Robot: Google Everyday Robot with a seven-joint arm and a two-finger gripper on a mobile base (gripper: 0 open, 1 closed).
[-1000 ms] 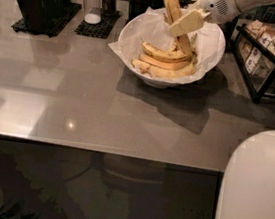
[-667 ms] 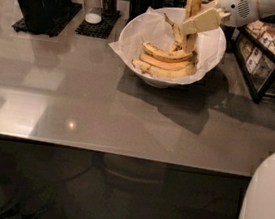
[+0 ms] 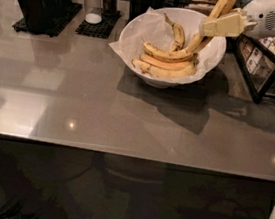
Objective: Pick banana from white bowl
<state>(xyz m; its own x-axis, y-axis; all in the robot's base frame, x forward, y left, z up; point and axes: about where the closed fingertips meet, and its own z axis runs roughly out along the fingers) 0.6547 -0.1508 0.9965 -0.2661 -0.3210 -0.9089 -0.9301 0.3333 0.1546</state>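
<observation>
Gripper [image 3: 224,24] clamping banana [image 3: 217,8] has shifted right, above white bowl [image 3: 211,58] rim.

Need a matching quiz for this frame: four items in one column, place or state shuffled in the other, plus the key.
Items
1. banana
2. tool
3. black holder
4. wire rack

Place or state
A. back left of the counter, holding white utensils
B. right of the white bowl, at the picture's right side
C. shut on the fruit, above the bowl's right rim
D. tilted steeply, upper end well above the bowl's rim

Pairs: 1-D, 2-C, 3-A, 4-B
</observation>
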